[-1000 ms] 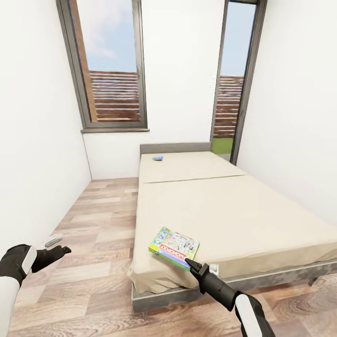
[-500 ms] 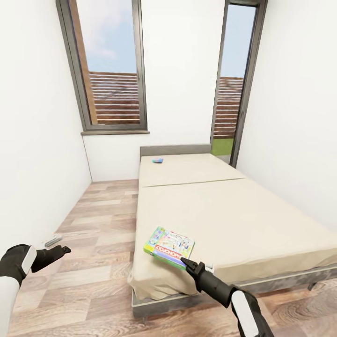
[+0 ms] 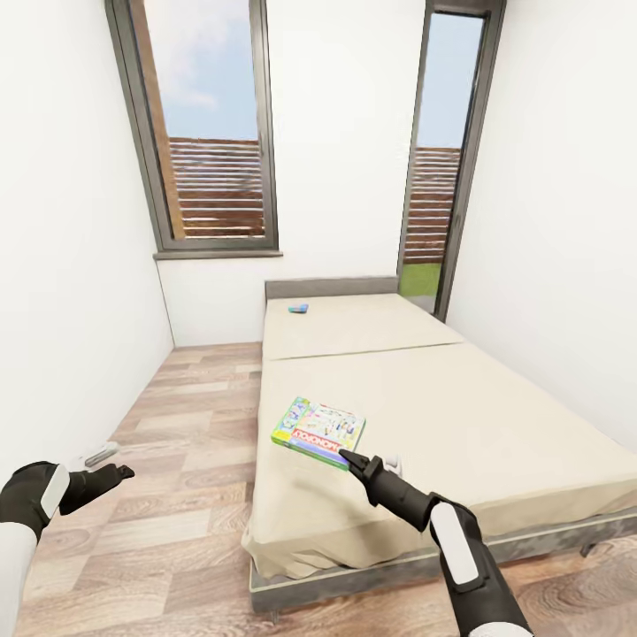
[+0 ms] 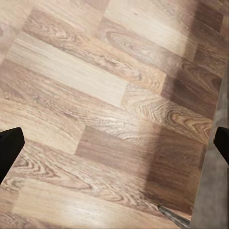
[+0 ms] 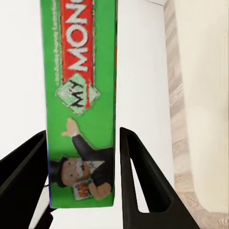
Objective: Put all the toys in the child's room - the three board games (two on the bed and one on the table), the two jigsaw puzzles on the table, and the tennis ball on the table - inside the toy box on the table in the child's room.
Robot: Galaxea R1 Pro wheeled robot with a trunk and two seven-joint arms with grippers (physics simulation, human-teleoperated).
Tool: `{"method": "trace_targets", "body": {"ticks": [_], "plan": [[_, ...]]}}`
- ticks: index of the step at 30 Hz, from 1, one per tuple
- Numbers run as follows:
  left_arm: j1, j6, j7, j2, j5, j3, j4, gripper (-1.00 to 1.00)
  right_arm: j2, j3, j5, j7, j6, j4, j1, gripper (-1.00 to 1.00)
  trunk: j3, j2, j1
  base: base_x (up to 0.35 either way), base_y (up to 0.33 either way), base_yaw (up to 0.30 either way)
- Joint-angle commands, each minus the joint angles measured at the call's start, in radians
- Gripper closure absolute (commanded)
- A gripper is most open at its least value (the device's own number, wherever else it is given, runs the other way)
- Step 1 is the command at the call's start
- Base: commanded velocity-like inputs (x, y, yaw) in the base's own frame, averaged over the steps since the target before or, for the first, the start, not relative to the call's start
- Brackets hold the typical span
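Observation:
Above the cream bed (image 3: 460, 416) a green-edged colourful board game (image 3: 318, 430) is held near the front left corner. My right gripper (image 3: 347, 459) meets its near edge. In the right wrist view the game's green side (image 5: 81, 95) runs between the two black fingers (image 5: 143, 186), which press against both faces, so my right gripper (image 5: 82, 186) is shut on it. A small blue board game (image 3: 298, 308) lies by the grey headboard. My left gripper (image 3: 119, 474) hangs open over the wood floor (image 4: 95, 95), with nothing between its fingers (image 4: 8, 148). The table, toy box, puzzles and ball are out of view.
White walls close in on the left and right. Two tall windows (image 3: 212, 133) stand behind the bed. A strip of plank floor (image 3: 177, 425) runs along the bed's left side.
The view has shifted, showing more of the bed's front. The green-edged game and my right gripper have moved together away from the bed's front edge. The left arm has stayed put.

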Motion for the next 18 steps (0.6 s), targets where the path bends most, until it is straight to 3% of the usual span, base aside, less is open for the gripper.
{"method": "trace_targets", "body": {"ticks": [1,18], "plan": [[-0.001,0.006,-0.003,0.000,0.000,0.005,-0.001,-1.00,0.001,-0.004,0.003,0.003,0.006,0.000,-0.003,1.00,0.002,0.007,-0.004,0.000,0.000,0.000],[-0.001,0.005,-0.003,-0.005,0.000,-0.005,-0.001,-1.00,0.001,-0.002,0.002,0.016,0.012,-0.003,0.008,1.00,0.055,0.126,-0.069,0.000,0.000,0.000]]}}
